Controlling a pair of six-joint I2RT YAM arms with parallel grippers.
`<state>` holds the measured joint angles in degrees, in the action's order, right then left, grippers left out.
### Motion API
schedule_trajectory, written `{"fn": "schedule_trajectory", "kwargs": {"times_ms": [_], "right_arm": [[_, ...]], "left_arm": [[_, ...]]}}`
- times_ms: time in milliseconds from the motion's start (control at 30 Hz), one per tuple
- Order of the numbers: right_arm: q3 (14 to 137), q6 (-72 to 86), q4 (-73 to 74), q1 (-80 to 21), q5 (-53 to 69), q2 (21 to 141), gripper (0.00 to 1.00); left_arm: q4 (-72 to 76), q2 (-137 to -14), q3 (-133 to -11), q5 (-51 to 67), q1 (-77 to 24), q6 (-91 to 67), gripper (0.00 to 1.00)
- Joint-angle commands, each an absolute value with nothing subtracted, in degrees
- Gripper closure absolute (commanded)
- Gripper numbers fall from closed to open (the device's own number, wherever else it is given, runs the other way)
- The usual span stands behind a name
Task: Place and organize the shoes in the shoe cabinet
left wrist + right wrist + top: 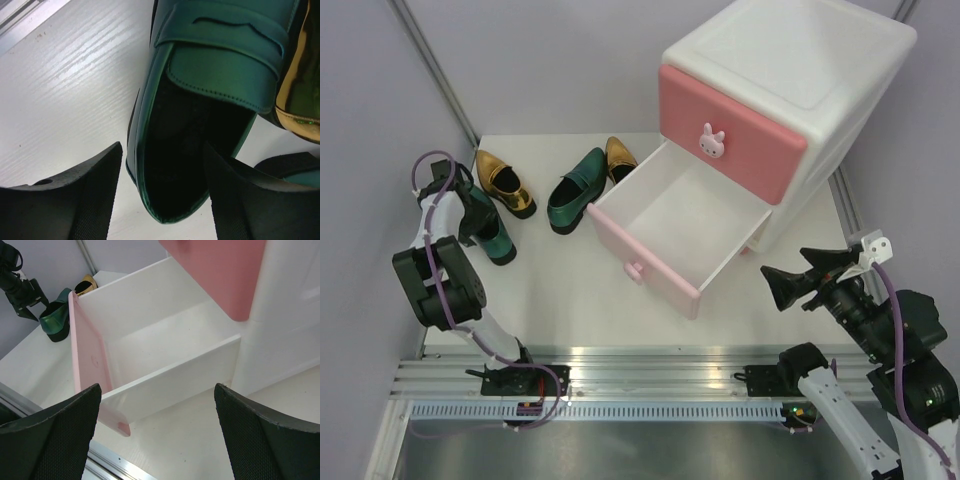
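A metallic green shoe [225, 65] lies at the table's left, its heel end between the fingers of my left gripper [162, 150]. The left finger [85, 190] stands apart from the shoe's side; the right finger [240, 195] is close against its other side. In the top view this green shoe [500, 243] shows just below my left gripper [485, 222]. A gold shoe [505, 183] lies beside it, then a second green shoe [577, 190] and a second gold shoe [620, 158]. The shoe cabinet [800, 70] has its lower drawer [670, 225] pulled out. My right gripper [782, 285] hangs open beside the drawer.
The drawer's pink front [87, 355] and white side wall [170, 375] fill the right wrist view, with my right gripper [157, 390] above bare table. Grey walls close in the left and back. A metal rail [650, 365] runs along the near edge.
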<state>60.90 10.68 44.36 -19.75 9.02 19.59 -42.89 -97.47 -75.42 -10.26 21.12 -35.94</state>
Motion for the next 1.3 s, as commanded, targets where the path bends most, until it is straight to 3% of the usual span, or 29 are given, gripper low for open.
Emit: {"fn": "schedule_trajectory", "kwargs": {"times_ms": [0,467,633,767,1267], "right_arm": [[60.21,10.28,42.19,-19.78,8.61,21.00,0.02],[58.10,9.76,40.34,-19.78,8.26,22.94,0.02],[57.31,10.11,39.55,-19.86,8.35,23.20,0.02],[56.69,10.98,38.67,-19.78,8.52,22.85,0.02],[58.27,10.46,38.32,-19.78,9.84,21.53,0.02]], "left_arm": [[-40.52,-99.22,-79.62,-10.11,22.41,-34.46,0.31],[-38.15,-103.97,-78.84,-10.99,24.08,-30.85,0.48],[-37.36,-104.50,-79.28,-10.46,24.08,-29.27,0.69],[-37.26,-104.50,-79.19,-9.58,24.17,-27.43,0.98],[-38.41,-81.23,-71.99,-7.92,24.08,-28.91,0.98]]}}
